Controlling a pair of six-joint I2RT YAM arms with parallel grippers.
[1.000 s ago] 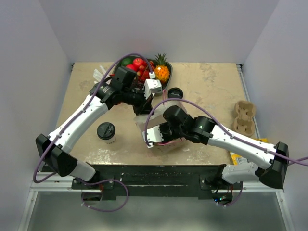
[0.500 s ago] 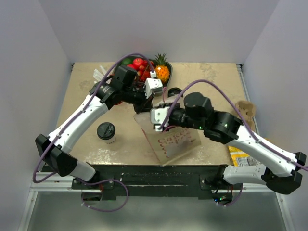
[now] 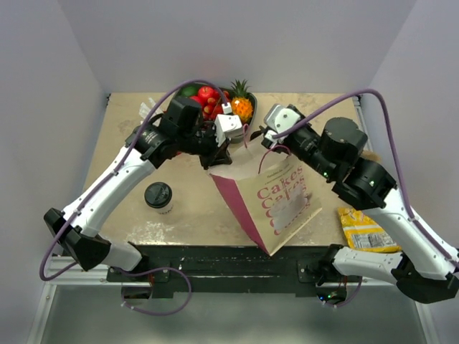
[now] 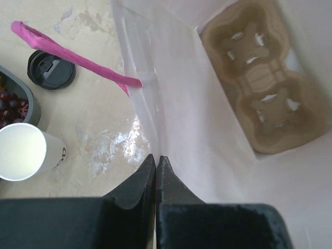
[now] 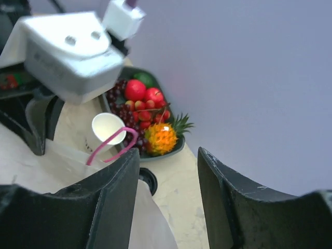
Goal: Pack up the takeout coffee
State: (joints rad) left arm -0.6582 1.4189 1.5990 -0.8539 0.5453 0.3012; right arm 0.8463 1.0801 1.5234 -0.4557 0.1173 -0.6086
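Moved since earlier: paper bag (image 3: 276, 204), now upright; right hand (image 5: 167, 161), rearward, spread, empty. Left hand (image 4: 156, 158): pinching bag rim. Takeout coffee (image 3: 158, 196): on counter (image 3: 315, 122), left of bag, apart. Risk: bag collapse through rim slip.

Bright light, soft shadows, table (image 4: 111, 145) glare; right tool (image 5: 167, 155) blurred

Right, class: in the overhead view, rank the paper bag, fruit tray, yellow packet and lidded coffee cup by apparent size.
1. Paper bag, clearly largest.
2-3. Fruit tray and yellow packet: both partly hidden by arms, so unsure.
4. Lidded coffee cup.
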